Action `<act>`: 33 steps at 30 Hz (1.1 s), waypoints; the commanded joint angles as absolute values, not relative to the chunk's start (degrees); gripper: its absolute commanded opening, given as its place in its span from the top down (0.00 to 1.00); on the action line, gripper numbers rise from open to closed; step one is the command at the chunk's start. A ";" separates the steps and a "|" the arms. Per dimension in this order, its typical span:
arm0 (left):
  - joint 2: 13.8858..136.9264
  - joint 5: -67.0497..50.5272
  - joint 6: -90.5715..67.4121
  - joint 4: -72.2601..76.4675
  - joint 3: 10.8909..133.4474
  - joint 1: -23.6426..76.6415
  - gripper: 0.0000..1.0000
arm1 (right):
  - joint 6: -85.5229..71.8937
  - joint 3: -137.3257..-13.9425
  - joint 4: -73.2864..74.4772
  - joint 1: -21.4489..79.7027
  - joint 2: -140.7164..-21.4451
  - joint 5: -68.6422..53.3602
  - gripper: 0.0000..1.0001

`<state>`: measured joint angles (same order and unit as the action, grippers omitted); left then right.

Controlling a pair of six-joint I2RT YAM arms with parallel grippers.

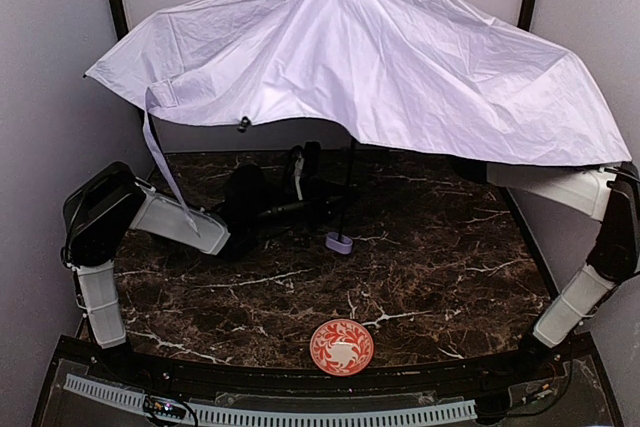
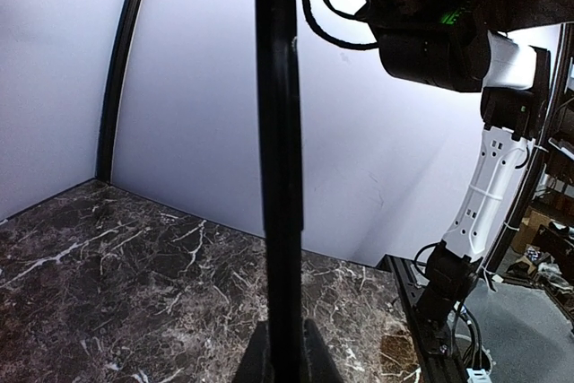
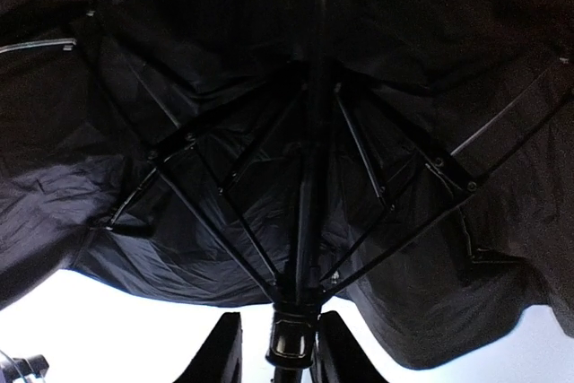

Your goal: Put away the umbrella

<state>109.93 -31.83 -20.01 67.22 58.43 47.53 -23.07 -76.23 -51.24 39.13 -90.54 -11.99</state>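
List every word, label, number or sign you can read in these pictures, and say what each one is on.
There is no readable text.
The pale lavender fabric umbrella canopy is unprinted.
The round red-and-white patterned bowl carries only ornament, no letters.
The small black device with coloured lights on the near rail is too small to read.

Dark marble table, red-patterned bowl near front edge, lavender umbrella knob mid-table.
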 commanded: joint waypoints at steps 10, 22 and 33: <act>108.02 -33.02 -17.06 68.83 61.43 47.90 1.00 | -20.14 -80.07 -45.86 39.11 -90.80 -9.25 0.64; 106.85 -34.03 -17.66 70.61 61.89 46.95 1.00 | -16.82 -78.93 -39.63 39.07 -89.75 -7.80 0.98; 104.59 -34.29 -16.86 76.10 65.46 44.68 1.00 | -8.83 -69.90 -26.59 42.83 -90.60 -9.29 1.00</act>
<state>109.97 -35.46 -19.20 62.74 59.51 45.45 -15.09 -77.14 -38.68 40.82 -89.38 -5.37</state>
